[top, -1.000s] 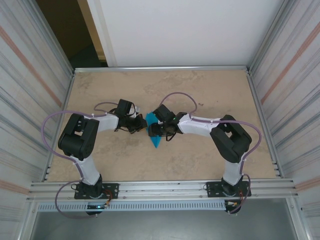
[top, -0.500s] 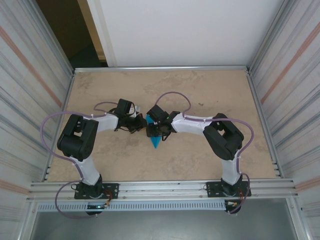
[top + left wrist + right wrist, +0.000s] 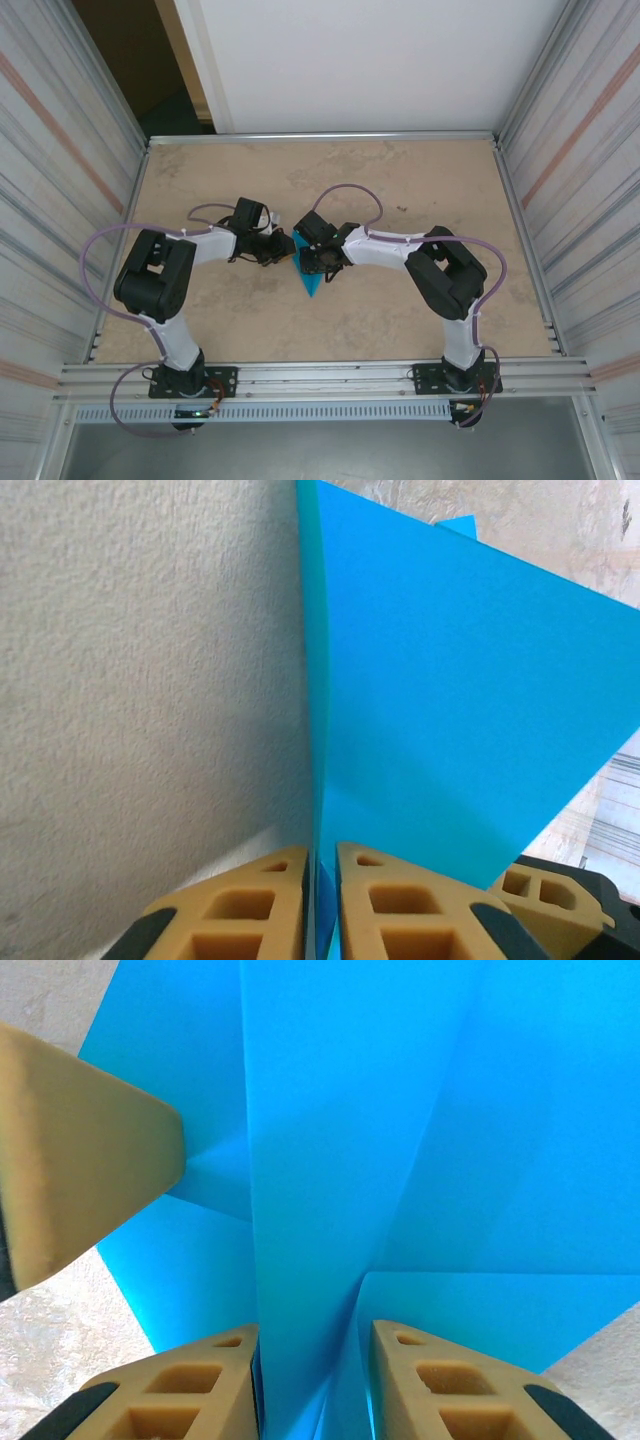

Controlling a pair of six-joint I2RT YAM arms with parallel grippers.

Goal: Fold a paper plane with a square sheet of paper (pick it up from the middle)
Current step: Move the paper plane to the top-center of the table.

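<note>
You have a paper plane of smooth, matt paper, finger pads of matt moulded plastic, a table with a rough, grainy matt top, and ribbed, faintly shiny metal walls.

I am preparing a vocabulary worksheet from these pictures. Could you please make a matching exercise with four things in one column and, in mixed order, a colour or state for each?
Things:
1. paper
2. left claw
3. cable
4. table

Descriptions:
A. beige, marbled
B. closed on a blue edge
C. blue, folded to a point
D. purple, curved in a loop

Pairs: 1-C, 2-B, 3-D, 4-A
</note>
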